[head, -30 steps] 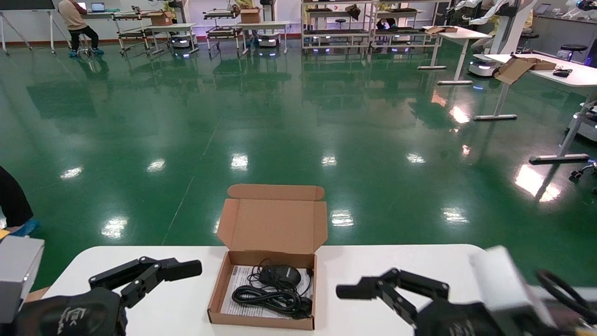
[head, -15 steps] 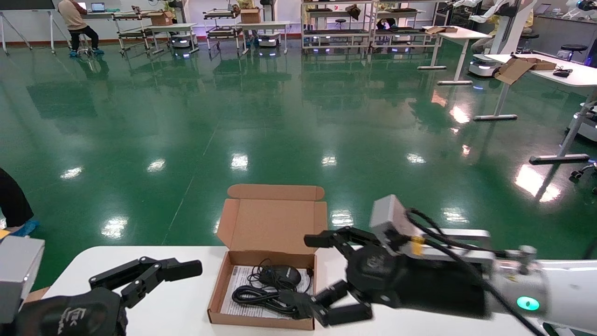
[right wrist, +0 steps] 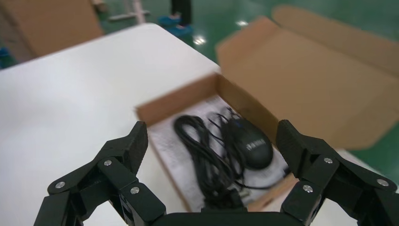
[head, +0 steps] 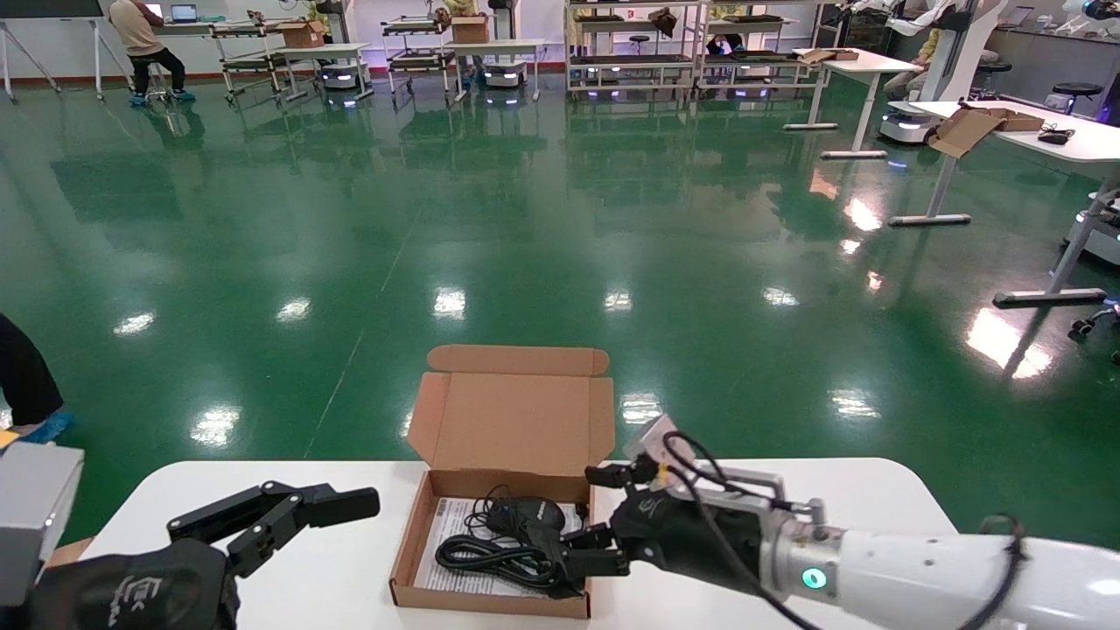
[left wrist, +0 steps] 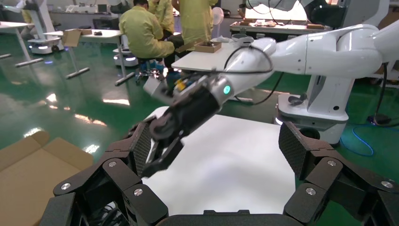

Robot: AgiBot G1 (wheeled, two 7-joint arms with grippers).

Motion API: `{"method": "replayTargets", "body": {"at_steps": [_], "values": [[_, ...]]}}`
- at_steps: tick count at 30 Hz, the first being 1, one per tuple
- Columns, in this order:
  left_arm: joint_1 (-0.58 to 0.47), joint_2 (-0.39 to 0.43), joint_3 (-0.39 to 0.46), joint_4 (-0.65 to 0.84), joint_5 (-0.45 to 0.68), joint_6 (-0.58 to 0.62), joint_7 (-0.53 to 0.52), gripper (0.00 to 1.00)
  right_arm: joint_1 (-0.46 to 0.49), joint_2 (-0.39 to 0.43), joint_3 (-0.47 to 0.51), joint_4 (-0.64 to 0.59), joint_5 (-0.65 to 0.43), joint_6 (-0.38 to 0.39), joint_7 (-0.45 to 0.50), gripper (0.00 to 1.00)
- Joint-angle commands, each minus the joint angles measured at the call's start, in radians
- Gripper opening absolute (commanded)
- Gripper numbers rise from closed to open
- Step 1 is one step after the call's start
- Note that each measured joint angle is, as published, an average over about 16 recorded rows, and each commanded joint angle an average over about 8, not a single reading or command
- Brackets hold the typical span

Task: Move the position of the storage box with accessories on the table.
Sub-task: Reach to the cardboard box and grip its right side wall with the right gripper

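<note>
The storage box lies open in the middle of the white table, its lid standing up at the far side. Inside are the accessories: a black mouse, coiled black cable and a white leaflet. My right gripper is open at the box's right wall, one finger over the cable and the other near the back right corner. In its wrist view the right gripper spans the mouse and cable. My left gripper rests open left of the box.
The table's far edge runs just behind the box, with green floor beyond. The storage box lies between my left gripper and the right arm. A desk with cardboard stands far right. People in yellow sit in the background.
My right arm swung from the table's front right up and left, then came down to the box's right side, fingers open over the contents. The left arm and the box stayed still.
</note>
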Motion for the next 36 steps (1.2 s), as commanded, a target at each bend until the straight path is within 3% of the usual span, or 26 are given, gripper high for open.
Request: {"method": "replayTargets", "body": {"at_steps": [1, 14, 36], "values": [[0.000, 0.000, 0.000, 0.000, 0.000, 0.000, 0.000, 1.00, -0.002, -0.031, -0.002, -0.052, -0.009, 0.037, -0.018, 1.00], [0.000, 0.000, 0.000, 0.000, 0.000, 0.000, 0.000, 1.00, 0.009, -0.110, -0.004, -0.235, -0.024, 0.186, -0.061, 1.00], [0.000, 0.000, 0.000, 0.000, 0.000, 0.000, 0.000, 1.00, -0.065, -0.124, -0.036, -0.237, 0.012, 0.273, -0.035, 1.00]]}}
